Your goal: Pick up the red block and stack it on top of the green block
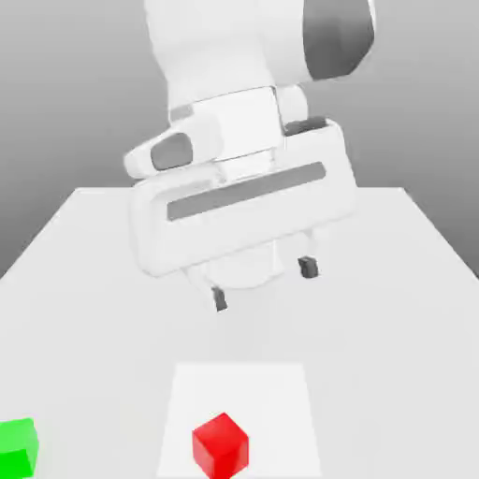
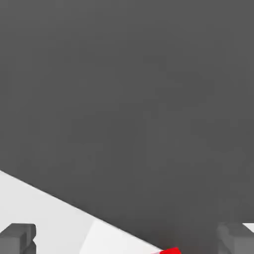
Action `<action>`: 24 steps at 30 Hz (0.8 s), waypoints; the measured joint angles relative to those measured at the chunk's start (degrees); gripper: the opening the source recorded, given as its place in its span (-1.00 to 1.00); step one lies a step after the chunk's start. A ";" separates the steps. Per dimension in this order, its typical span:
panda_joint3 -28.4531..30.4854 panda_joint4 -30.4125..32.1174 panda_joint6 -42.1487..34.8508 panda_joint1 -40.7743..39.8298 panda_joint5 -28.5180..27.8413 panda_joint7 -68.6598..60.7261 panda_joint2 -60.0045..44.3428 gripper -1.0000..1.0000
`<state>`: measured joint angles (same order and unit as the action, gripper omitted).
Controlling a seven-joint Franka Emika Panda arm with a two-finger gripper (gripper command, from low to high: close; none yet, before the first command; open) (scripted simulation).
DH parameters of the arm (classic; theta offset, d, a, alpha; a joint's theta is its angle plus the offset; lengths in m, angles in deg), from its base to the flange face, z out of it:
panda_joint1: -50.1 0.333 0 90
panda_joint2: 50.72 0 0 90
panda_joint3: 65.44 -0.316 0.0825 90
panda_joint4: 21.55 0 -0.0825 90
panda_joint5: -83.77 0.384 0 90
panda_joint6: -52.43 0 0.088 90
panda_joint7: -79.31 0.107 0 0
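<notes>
Tool (image 1: 263,283) spread, empty, hanging above counter (image 1: 393,309), well back from red block (image 1: 221,445). Block sits on a pale square, near edge; green block (image 1: 17,447) off to exterior view's left. Prob. light, rigid, slick faces: pinch two opposite flat sides, mid-height.

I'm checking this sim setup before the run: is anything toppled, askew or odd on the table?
Nothing stands out. The small bright-red cube sits flat on a lighter square patch of the white table; the small bright-green cube rests apart at the exterior view's left. The open two-finger gripper hangs above, holding nothing.
</notes>
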<state>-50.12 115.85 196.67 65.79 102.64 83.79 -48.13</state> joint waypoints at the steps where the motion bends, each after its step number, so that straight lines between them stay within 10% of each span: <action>1: -0.01 0.33 0.77 0.07 0.00 -1.37 -1.85 0.00; 15: -1.85 2.22 15.90 -2.67 -4.62 -10.54 -24.03 0.00; 16: -2.72 2.01 16.94 -3.39 -3.85 -11.11 -25.36 -1.00; 24: -2.09 2.19 16.00 -2.90 -4.64 -10.55 -24.25 -1.00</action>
<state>-52.21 118.04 212.67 62.88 98.00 73.24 -72.38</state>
